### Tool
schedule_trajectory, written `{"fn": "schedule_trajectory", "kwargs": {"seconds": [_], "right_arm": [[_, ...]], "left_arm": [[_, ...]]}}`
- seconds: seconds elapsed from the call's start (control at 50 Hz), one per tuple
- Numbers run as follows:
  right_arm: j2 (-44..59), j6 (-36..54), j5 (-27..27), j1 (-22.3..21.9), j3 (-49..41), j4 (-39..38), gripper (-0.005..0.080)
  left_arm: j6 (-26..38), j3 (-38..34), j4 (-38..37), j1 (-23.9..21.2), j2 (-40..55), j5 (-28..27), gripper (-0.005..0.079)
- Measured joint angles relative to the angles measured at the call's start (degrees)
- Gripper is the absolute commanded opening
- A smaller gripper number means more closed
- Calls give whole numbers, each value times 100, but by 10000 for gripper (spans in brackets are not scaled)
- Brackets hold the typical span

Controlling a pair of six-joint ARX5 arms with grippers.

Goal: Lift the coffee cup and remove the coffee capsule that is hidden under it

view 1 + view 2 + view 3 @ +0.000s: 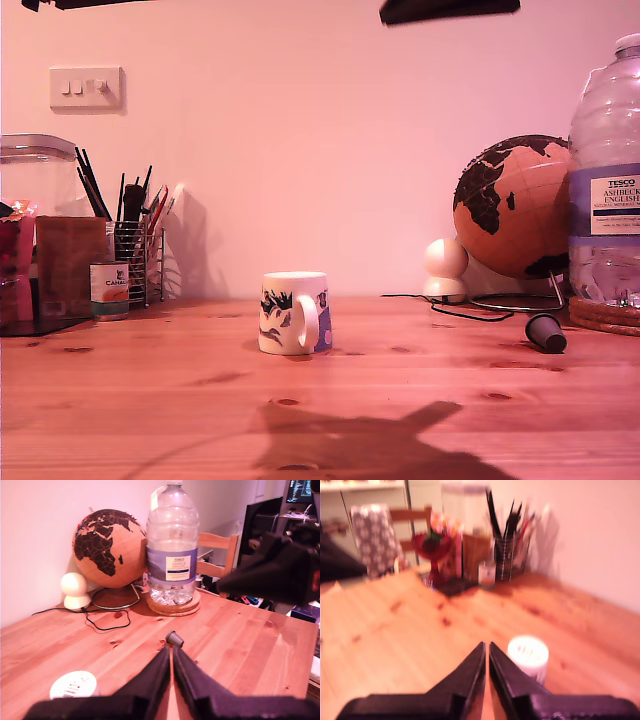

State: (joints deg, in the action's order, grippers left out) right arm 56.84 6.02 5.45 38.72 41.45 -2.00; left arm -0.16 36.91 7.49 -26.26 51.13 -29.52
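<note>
Cups point(294, 312): one; capsules point(546, 332): one (exposed).

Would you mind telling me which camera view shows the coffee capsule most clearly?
The first wrist view: the coffee capsule sits sharp on the table just beyond my first gripper, its tapered shape clear. The exterior view shows it small and dark near the exterior view's right. The second wrist view does not show it.

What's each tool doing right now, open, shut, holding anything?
My first gripper: shut, empty, above the table with the coffee capsule ahead of it.
My second gripper: shut, empty, the coffee cup beside it.
</note>
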Motion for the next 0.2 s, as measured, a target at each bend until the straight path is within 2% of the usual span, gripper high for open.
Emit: {"fn": "schedule_trajectory", "kwargs": {"seconds": [0.2], "right_arm": [[0,0,-2,0,0,570,-13]], "left_arm": [[-83,0,-2,0,0,0,-19]]}}
